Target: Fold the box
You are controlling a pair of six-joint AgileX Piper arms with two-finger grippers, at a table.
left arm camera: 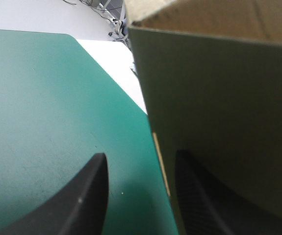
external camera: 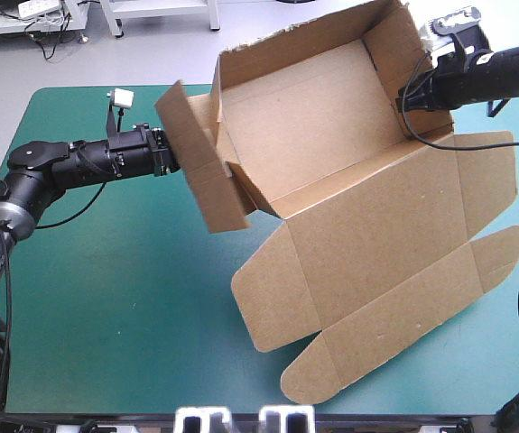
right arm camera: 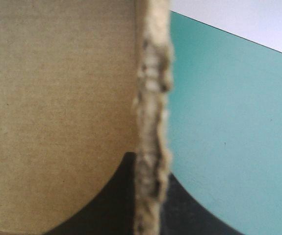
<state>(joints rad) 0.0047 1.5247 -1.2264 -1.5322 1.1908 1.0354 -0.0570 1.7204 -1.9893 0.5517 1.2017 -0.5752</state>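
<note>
- Your left gripper (left arm camera: 141, 155) stands part open astride an edge of the board. One black finger lies against the brown face. The other is clear of it, over the teal-green cover (left arm camera: 42, 98).
- That gripper is at the left end of the box (external camera: 322, 126), where a side flap (external camera: 196, 176) stands up and leans outward.
- The box sits on the table's right half, toward the far edge. It is a half-made tray with its long walls and end walls raised, and it is tipped so you look straight onto its floor. The far wall's top edge is ragged.
- The lid (external camera: 394, 244) spreads flat from the tray's near wall toward the near right. It has a rounded tab at its near corner and another at its right.
- Your right gripper (right arm camera: 150, 169) is all but closed on the box's right end wall, with the frayed edge of the board pinched between its fingers.
</note>
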